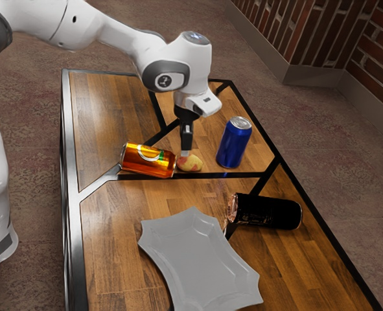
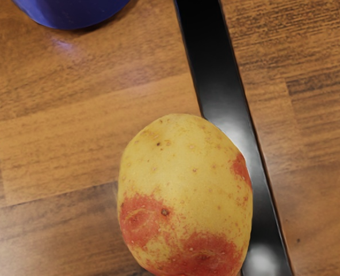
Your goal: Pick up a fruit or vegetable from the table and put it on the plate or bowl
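Potato (image 1: 191, 162) is noted on the table, just beside the orange can (image 1: 148, 160), long axis roughly in line with the can's. Gripper (image 1: 186, 153) is poised over its can-side end. Whether it is open or closed cannot be told.

White, rounded arm (image 1: 113, 29) with grey joint caps, black claw (image 1: 186, 153).

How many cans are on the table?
3. An orange can lies beside the potato, a blue can stands on its other side, a black can lies near the plate.
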`<move>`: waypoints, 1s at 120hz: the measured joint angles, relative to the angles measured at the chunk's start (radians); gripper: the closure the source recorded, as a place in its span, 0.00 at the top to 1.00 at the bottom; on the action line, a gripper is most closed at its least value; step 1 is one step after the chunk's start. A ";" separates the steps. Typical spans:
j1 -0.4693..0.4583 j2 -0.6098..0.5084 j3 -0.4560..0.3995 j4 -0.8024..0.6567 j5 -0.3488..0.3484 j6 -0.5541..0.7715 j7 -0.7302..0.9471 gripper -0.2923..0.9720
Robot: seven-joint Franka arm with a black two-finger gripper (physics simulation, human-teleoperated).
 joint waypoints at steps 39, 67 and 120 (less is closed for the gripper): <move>0.002 0.070 0.000 0.021 0.000 0.062 0.103 0.76; -0.006 0.083 -0.001 0.021 -0.017 0.088 0.148 0.76; 0.000 0.041 -0.002 -0.036 -0.059 0.111 0.195 0.76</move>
